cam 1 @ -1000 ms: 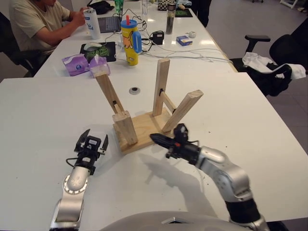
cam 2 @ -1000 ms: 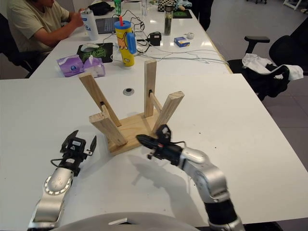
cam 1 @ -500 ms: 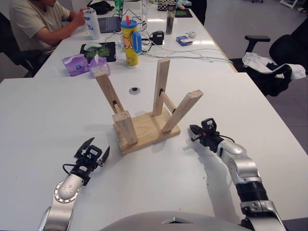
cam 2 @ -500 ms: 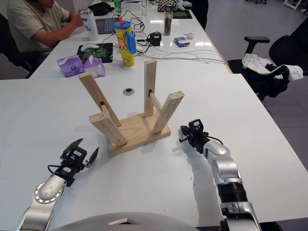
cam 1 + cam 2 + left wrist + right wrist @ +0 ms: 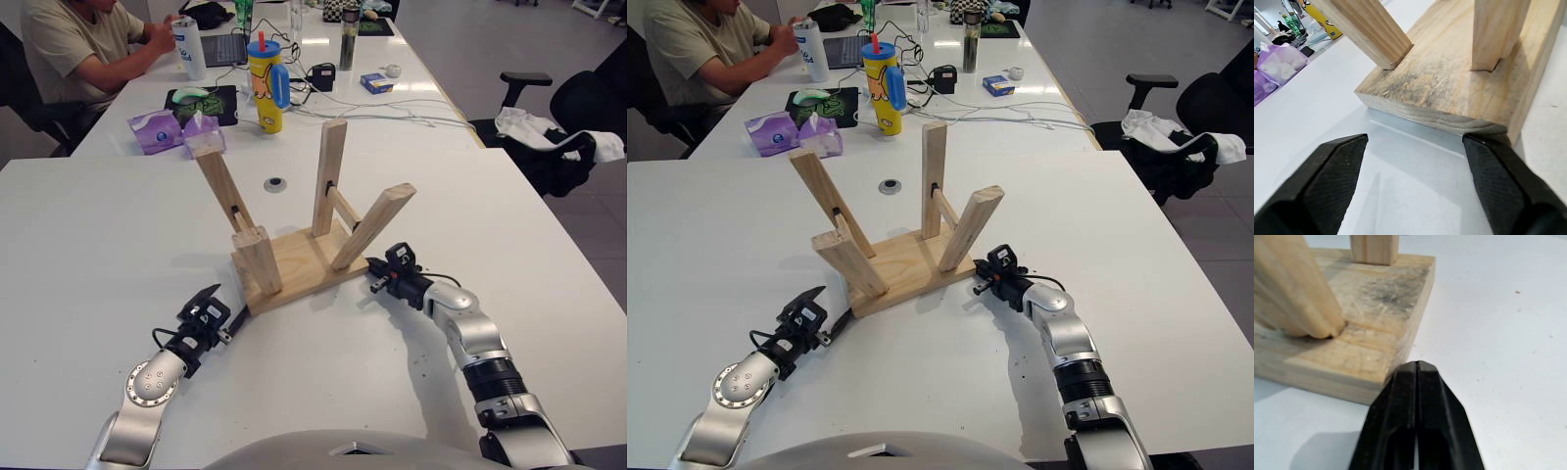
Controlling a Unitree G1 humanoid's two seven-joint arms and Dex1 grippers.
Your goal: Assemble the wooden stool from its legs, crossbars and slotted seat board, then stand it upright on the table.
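The wooden stool stands upside down mid-table: its seat board (image 5: 299,262) lies flat and its legs (image 5: 330,176) point up, joined by a crossbar (image 5: 342,207). My left gripper (image 5: 223,311) is low on the table at the board's near left corner, open, with the corner at its right fingertip in the left wrist view, where the board (image 5: 1449,83) looms close. My right gripper (image 5: 376,285) is shut, empty, its tip (image 5: 1417,366) right at the right-hand corner of the board (image 5: 1376,293).
A second table behind carries a yellow cup (image 5: 265,83), purple tissue packs (image 5: 157,129), a mouse pad and cables. A round grommet (image 5: 274,183) sits in the tabletop behind the stool. An office chair (image 5: 558,147) with clothing stands off the right edge.
The left gripper has slid rightward to the board's near left corner. The right gripper, in front of the board a second ago, swung out right and has come back to the board's right corner.
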